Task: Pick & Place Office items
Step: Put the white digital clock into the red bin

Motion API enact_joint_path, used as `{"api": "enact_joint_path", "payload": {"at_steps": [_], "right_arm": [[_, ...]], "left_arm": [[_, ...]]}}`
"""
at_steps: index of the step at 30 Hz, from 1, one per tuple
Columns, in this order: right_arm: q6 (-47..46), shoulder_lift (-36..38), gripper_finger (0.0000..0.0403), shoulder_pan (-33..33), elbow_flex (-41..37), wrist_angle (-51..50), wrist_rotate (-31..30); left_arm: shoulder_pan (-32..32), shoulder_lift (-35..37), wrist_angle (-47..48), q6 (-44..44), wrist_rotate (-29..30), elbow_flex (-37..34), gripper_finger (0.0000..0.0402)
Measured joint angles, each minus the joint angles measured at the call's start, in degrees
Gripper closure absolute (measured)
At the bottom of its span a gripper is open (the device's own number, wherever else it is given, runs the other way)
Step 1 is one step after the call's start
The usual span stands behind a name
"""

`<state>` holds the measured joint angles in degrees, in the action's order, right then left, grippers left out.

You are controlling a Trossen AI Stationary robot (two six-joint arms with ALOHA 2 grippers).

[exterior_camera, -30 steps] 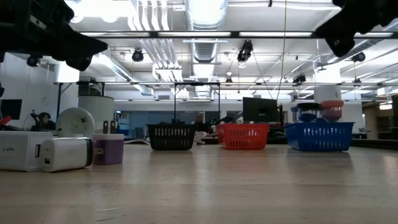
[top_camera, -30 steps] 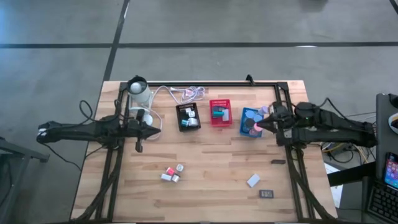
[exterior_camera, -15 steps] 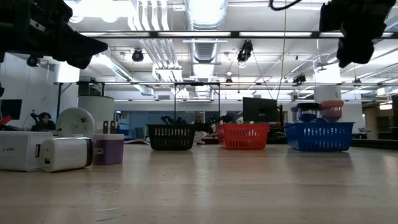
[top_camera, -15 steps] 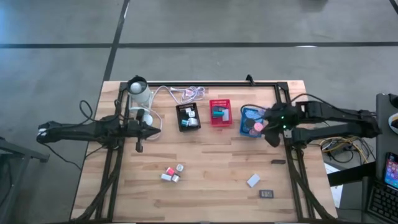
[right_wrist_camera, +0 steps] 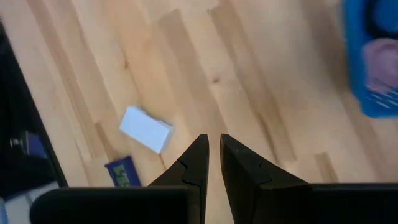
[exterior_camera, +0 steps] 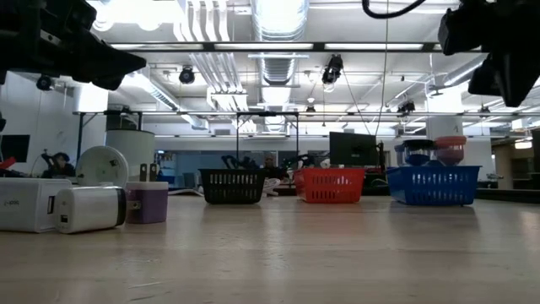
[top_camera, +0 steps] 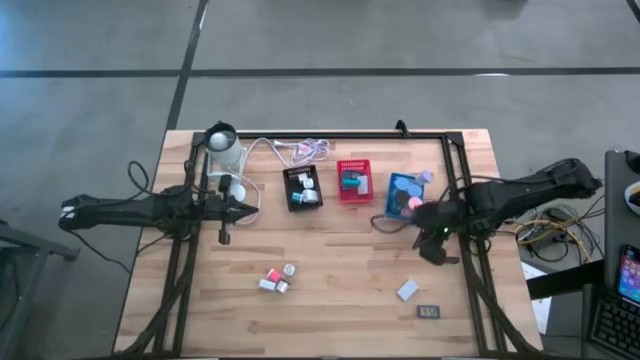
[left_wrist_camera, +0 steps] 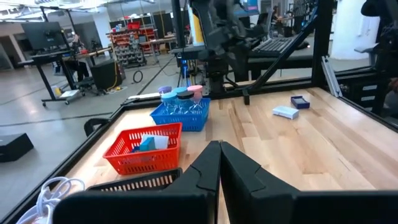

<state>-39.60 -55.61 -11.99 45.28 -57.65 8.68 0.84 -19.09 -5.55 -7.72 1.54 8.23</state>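
Both grippers are shut and hold nothing. My right gripper [top_camera: 430, 243] [right_wrist_camera: 212, 146] hangs above the bare wood just near of the blue tray [top_camera: 403, 196], pointing steeply down. A white block [top_camera: 407, 290] [right_wrist_camera: 146, 129] and a small dark rectangle [top_camera: 429, 312] [right_wrist_camera: 121, 173] lie flat on the table near of it. A cluster of pink and white pieces [top_camera: 275, 279] lies at mid-table. Lidded tubs sit in the blue tray, and a lavender-lidded one [top_camera: 425, 177] is at its far right corner. My left gripper [top_camera: 253, 210] [left_wrist_camera: 219, 149] waits level at the left.
A black tray [top_camera: 302, 187] and a red tray [top_camera: 354, 181] stand left of the blue one, each holding pieces. A white coiled cable [top_camera: 305, 151] and white plugs [top_camera: 225, 150] lie at the far left. A black frame [top_camera: 330, 135] borders the table.
My right gripper has swung from beside the blue tray toward the table's near edge and sunk about a hand's width. It has tipped from nearly level to pointing steeply down. Its fingers have stayed shut.
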Motion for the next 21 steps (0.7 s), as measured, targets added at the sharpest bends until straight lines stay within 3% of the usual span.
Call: {"api": "enact_joint_path", "payload": {"at_steps": [9,21], "right_arm": [[6.43,-12.04,0.0354,-9.07,0.09,7.18,0.55],[6.93,-23.78,0.0244,-12.29,0.22,17.85,5.48]], "left_arm": [[0.00,0.00,-0.01,0.08,0.00,0.00,0.0390],[-0.02,0.00,0.08,0.37,-0.02,-0.02,0.0390]]}}
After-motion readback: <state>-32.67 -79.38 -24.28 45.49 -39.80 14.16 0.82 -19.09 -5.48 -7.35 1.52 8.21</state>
